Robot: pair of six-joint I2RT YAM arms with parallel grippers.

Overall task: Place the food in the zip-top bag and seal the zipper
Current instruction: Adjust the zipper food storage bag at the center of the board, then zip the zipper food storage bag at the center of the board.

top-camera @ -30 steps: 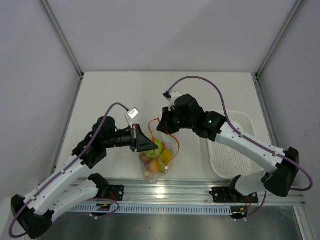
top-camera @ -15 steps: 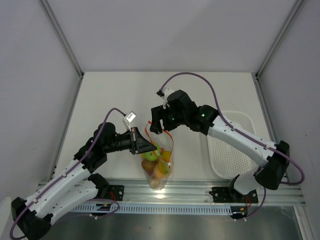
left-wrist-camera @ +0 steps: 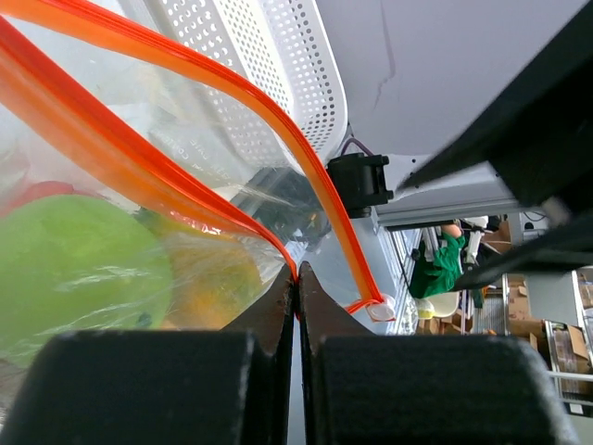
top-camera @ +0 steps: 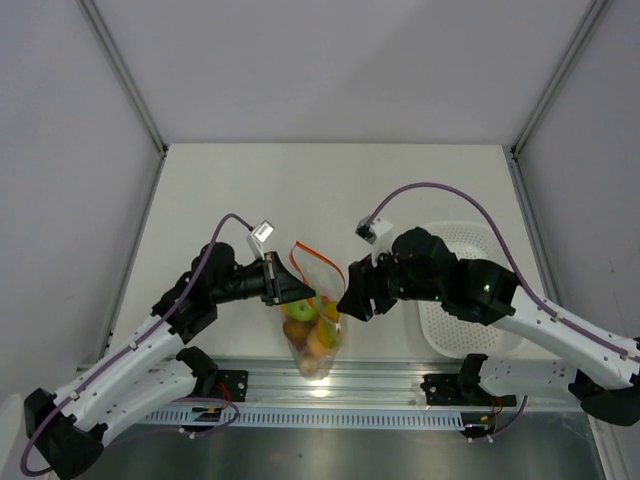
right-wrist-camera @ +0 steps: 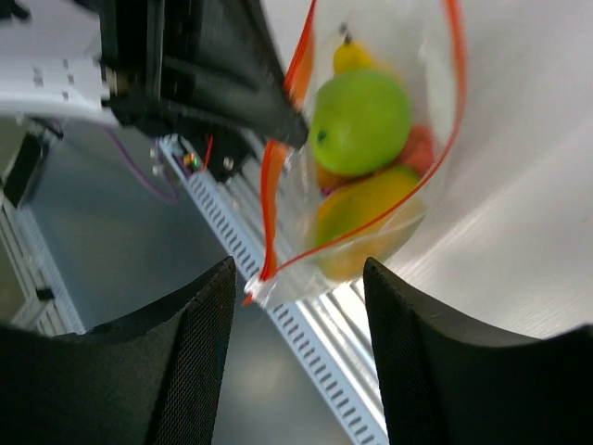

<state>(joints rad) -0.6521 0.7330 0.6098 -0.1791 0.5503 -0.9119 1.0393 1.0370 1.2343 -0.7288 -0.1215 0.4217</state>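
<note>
I'm closing in with right gripper, jaws apart, on zip-top bag; left gripper still clamps zipper. Food in, sealing next.

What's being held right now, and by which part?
The left gripper pinches the zip-top bag by its zipper, at the mouth's edge. The right gripper is open, holding nothing.

Twin arms wearing white shells over black joints

The left arm and right arm are each showing smooth white link covers between bulky black joint housings. A purple cable is arching along each one, running to a small white camera module at the wrist. The right fingers are showing black, finely dimpled faces, and the left fingers are looking matte black and grainy.
</note>
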